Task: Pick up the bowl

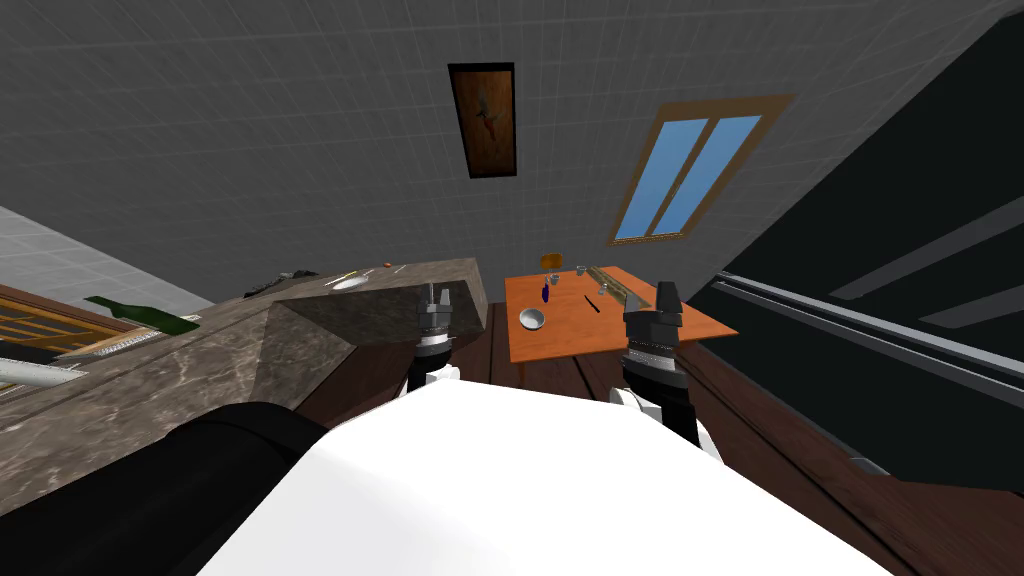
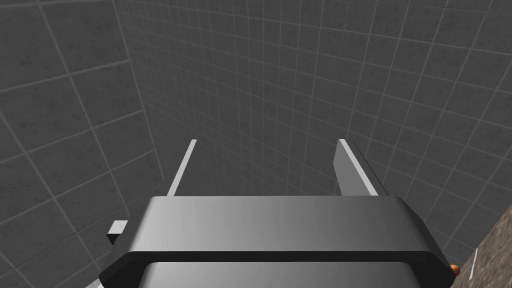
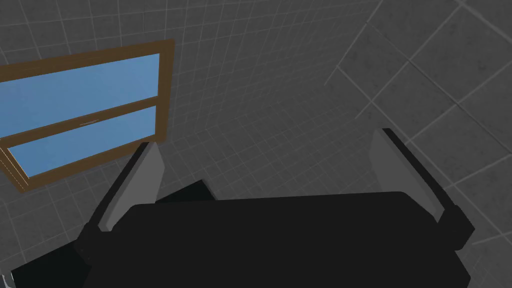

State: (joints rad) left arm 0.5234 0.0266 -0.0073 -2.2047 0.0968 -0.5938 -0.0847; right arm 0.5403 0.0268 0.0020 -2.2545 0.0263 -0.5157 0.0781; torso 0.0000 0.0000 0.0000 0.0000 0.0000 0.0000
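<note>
Ahead, the bowl (image 1: 532, 319) lies well apart from the right hand (image 1: 666, 292).

**Both tools raised, open and empty**

The left tool (image 1: 437, 297) points upward at the end of the raised left forearm (image 1: 432, 372). Its two blade fingers (image 2: 350, 172) are parted and grip nothing. The right tool (image 1: 665, 293) is held at about the same height, well apart from the left one, on the dark right forearm (image 1: 662, 385). Its fingers (image 3: 142, 187) are spread wide and also empty.

Green bottle (image 1: 140, 313) on stone counter (image 1: 180, 375); orange table (image 1: 570, 335) nearby.
</note>
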